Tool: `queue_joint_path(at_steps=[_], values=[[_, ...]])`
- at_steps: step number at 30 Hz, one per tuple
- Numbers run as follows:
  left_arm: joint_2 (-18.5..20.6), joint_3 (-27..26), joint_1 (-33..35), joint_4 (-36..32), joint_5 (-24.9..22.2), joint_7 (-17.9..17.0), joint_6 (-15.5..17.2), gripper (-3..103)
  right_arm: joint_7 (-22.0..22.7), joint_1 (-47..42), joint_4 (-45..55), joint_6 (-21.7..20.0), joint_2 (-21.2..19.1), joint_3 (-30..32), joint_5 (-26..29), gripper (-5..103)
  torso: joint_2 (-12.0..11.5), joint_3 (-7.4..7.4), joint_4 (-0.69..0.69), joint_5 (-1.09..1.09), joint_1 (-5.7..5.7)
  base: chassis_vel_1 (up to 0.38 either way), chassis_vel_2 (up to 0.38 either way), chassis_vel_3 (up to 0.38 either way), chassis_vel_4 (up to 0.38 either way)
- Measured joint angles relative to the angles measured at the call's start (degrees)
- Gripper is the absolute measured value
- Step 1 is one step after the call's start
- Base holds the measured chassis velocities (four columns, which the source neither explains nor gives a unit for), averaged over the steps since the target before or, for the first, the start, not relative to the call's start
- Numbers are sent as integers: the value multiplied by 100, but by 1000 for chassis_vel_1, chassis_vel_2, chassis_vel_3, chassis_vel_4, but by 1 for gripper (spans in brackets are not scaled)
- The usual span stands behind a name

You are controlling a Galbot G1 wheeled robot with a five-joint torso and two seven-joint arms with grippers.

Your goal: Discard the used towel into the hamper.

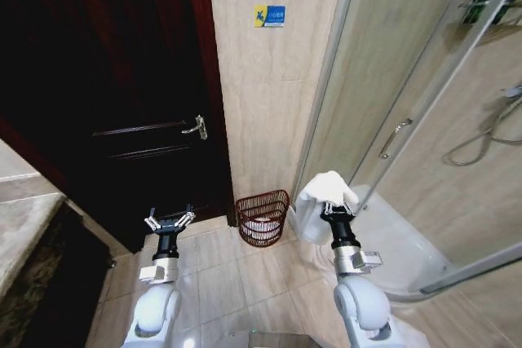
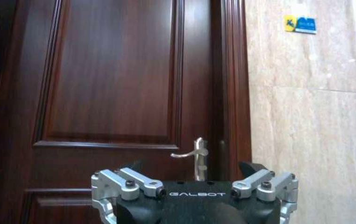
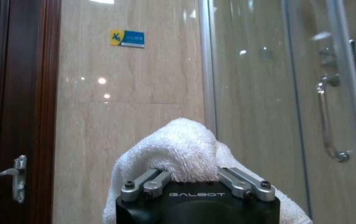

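White towel (image 1: 325,195) pinched in right end effector (image 1: 336,211) | left end effector (image 1: 170,220) spread, empty | hamper (image 1: 263,218) on floor between them

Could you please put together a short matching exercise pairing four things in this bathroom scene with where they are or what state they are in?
Things:
1. towel
2. hamper
3. left gripper
4. sticker

Places or states:
A. open and holding nothing, in front of the dark door
B. on the floor against the tiled wall, between the door and the shower enclosure
C. high on the tiled wall
D. clamped in the right gripper

Pairs: 1-D, 2-B, 3-A, 4-C
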Motion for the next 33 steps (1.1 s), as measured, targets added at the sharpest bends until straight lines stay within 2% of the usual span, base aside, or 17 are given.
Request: queue_joint_path(at_steps=[16,21,24,26,27,28,30,31,32,33], values=[[4,3,36,-82,-102,-97,101,100,-101,12,0,0,-15,12,34,10,-1,1,1,1,2,-66,167,170,-62],[-59,-50,39,-48,-11,-116,108,100,-118,138,-33,-37,-21,149,276,10,-1,0,0,0,2,-3,49,54,-15],[-100,-109,66,-47,-5,-105,128,100,-131,172,27,-206,-83,228,451,10,0,0,0,0,-1,0,0,0,0],[-153,-176,101,-53,5,-83,158,100,-123,242,220,-539,-191,286,685,10,0,-1,-1,0,-2,0,0,0,0],[-194,-221,158,-101,22,-73,213,100,-56,363,447,-918,-300,310,917,10,0,0,-2,1,-2,0,0,0,0],[-194,-221,158,-101,22,-73,213,100,-56,363,447,-918,-300,310,917,10,0,0,-2,1,-2,0,0,0,0],[-249,-321,254,-225,25,-11,296,100,172,687,747,-1434,-605,311,1352,10,0,-1,-1,1,-2,0,0,0,0],[-262,-379,292,-277,24,9,316,100,346,935,832,-1658,-904,308,1699,10,0,-1,0,1,-2,0,0,0,0],[-276,-430,321,-312,22,15,340,100,451,1109,861,-1779,-1106,309,1933,10,0,-1,0,1,-1,0,0,0,0],[-276,-430,321,-312,22,15,340,100,451,1109,861,-1779,-1106,309,1933,10,0,-1,0,1,-1,0,0,0,0]])
